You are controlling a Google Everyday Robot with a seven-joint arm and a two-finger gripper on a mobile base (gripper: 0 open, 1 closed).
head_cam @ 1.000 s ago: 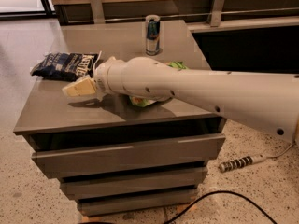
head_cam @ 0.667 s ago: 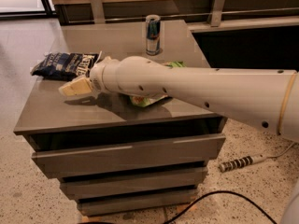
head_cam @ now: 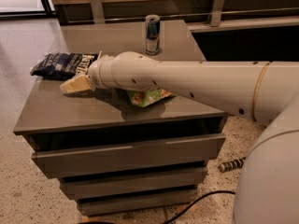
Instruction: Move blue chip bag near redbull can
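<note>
Jaws of the gripper (head_cam: 70, 87) seem wide open, beside the ungrasped crinkled navy chip bag (head_cam: 60, 64); slim blue-silver can (head_cam: 152, 34) well apart.

Soft light — claw (head_cam: 68, 86) low over cabinet (head_cam: 112, 37), faint shadow.

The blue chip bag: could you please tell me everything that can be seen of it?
The blue chip bag is a crinkled dark navy packet with white lettering, seemingly glossy foil or plastic. It lies flat on the grey cabinet top near the left edge, its length running left to right. The arm's wrist hides its right end. The gripper sits just in front of that end; contact cannot be judged.
</note>
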